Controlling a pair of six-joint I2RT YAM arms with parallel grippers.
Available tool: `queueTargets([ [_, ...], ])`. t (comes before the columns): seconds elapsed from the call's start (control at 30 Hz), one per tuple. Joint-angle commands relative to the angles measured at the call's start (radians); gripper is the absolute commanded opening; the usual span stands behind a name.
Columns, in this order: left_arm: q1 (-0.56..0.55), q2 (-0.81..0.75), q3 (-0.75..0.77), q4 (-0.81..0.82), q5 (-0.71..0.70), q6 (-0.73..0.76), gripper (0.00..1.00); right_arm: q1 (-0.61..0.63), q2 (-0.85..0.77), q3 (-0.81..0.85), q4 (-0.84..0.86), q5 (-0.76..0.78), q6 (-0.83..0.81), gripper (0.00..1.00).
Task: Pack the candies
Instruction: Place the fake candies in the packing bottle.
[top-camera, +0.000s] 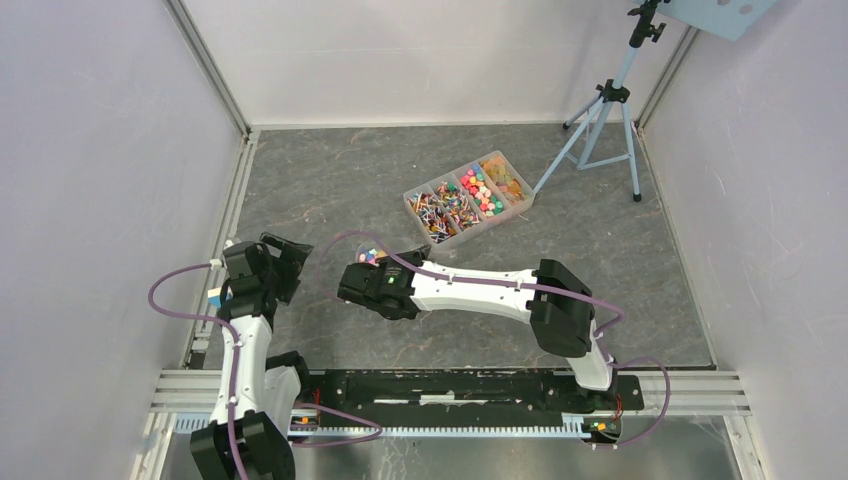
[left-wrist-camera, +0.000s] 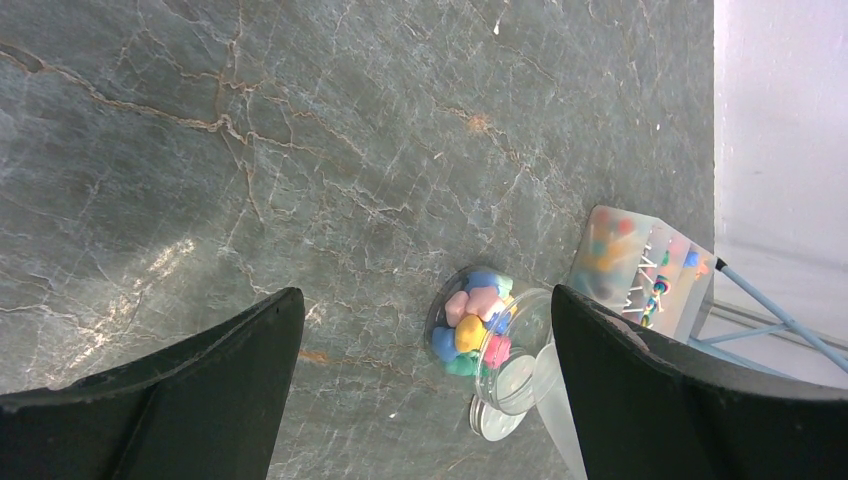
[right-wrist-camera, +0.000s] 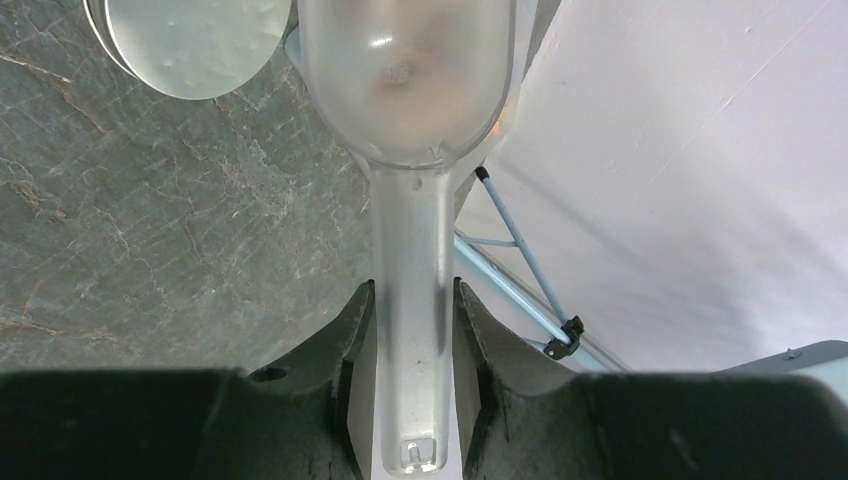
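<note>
The right gripper (right-wrist-camera: 412, 300) is clamped on the handle of a translucent plastic scoop (right-wrist-camera: 405, 90), with a black finger pressed against each side of the handle. The scoop's bowl points away from the wrist. A faint brownish blur shows through the bowl, and I cannot tell if a sweet lies in it.

In the left wrist view the bowl of the scoop (left-wrist-camera: 520, 355) sits at the rim of a small clear jar (left-wrist-camera: 470, 320) standing on the grey marbled table (top-camera: 300, 180). The jar holds candies (left-wrist-camera: 478, 312) in pink, blue, yellow, green and red, heaped at its bottom. A round grey lid (left-wrist-camera: 495, 420) lies flat on the table just beside the jar, partly under the scoop.

The left gripper (left-wrist-camera: 425, 300) hangs over the table with its fingers spread wide and nothing between them.

Farther back, well apart from the jar, a clear tray (top-camera: 467, 197) has four compartments in a row. The two on the left hold mixed multicoloured sweets, some on sticks. The third holds pink, red and green rounds, and the rightmost holds orange-yellow ones. A light blue tripod (top-camera: 600, 120) stands beside the tray.
</note>
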Motion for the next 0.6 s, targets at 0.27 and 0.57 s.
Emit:
queueTargets([
  [0.27,0.008,-0.026,-0.008,0.149,0.191,0.065,0.99,-0.011,-0.121,0.006,-0.007,-0.114,0.028,0.00],
  [0.57,0.001,0.028,0.049,0.200,0.443,0.099,0.98,-0.072,-0.226,-0.017,0.054,-0.360,0.071,0.00],
])
